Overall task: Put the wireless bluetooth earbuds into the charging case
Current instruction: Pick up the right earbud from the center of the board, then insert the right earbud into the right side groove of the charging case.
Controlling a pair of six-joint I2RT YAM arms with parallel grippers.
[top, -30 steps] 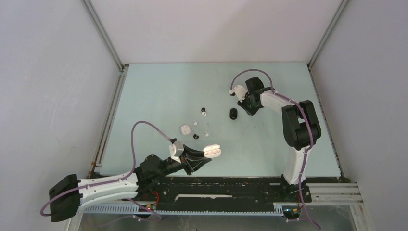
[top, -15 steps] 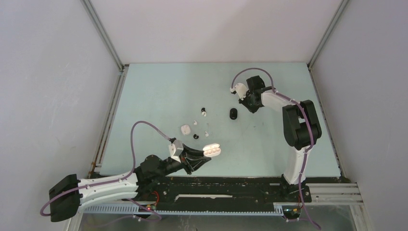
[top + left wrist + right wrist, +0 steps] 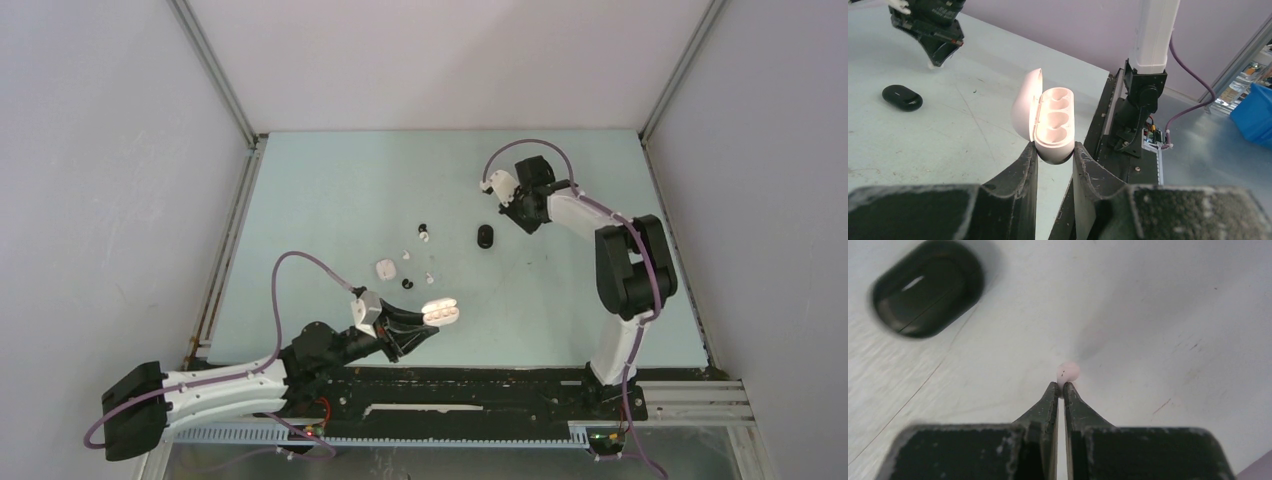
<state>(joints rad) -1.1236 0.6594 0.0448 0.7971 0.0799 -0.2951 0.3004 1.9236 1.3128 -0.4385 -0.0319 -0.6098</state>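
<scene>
My left gripper (image 3: 1054,152) is shut on the lower end of a white charging case (image 3: 1054,125), held with its lid open and both wells showing bare. From above, the case (image 3: 441,314) hangs near the table's front edge. At the far right my right gripper (image 3: 1061,388) is shut on a small white earbud (image 3: 1068,372), which sticks out past the fingertips. That right gripper (image 3: 513,218) is just beyond a shut black case (image 3: 485,237). Several more earbuds lie loose on the table, white ones (image 3: 423,235) and a black one (image 3: 407,284).
A shut white case (image 3: 384,268) lies among the loose buds left of centre. The black case (image 3: 928,287) is left of and a little nearer than my right fingertips. Metal rails (image 3: 232,215) edge the light green table, and grey walls close it in.
My right gripper has closed onto the white earbud and drawn back slightly toward the far side. The left arm and its case have not moved.
</scene>
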